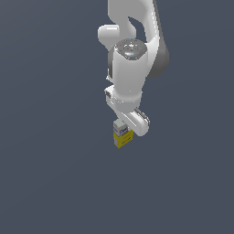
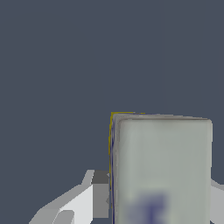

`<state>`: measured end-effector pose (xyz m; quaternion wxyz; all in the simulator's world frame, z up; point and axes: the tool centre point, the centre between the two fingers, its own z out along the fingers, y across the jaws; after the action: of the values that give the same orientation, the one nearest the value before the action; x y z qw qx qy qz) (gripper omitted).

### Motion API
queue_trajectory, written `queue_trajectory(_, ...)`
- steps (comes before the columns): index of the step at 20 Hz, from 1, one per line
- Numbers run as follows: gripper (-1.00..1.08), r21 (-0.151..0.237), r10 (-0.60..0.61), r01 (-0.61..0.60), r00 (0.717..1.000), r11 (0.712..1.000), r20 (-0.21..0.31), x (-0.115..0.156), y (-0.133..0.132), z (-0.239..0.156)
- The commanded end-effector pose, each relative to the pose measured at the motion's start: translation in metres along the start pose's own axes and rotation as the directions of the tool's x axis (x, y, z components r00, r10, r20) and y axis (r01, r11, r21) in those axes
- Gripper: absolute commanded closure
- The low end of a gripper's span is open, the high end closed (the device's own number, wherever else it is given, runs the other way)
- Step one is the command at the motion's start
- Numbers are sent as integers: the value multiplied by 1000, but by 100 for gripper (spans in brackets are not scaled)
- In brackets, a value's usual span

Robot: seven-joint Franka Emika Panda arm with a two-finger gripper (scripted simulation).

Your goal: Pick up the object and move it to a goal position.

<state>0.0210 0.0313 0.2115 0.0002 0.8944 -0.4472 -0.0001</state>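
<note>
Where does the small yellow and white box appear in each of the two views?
Exterior view: the box sits just below centre, under the arm's hand.
Wrist view: the box fills the lower right, seen from its white end.
Shared landmark: the fingers flanking the box.

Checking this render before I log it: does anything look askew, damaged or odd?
Nothing stands out. The small yellow-and-white rectangular box is upright and intact directly under the white robot arm's pincer, with a finger beside it. The box is clamped, but whether it touches the grey floor cannot be told.
</note>
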Motion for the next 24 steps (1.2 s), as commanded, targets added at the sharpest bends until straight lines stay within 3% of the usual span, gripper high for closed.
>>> queue_trajectory(1,108,0,0,0,1000,1000,0,1,-11,-17)
queue_trajectory(24,108,0,0,0,1000,1000,0,10,-92,-138)
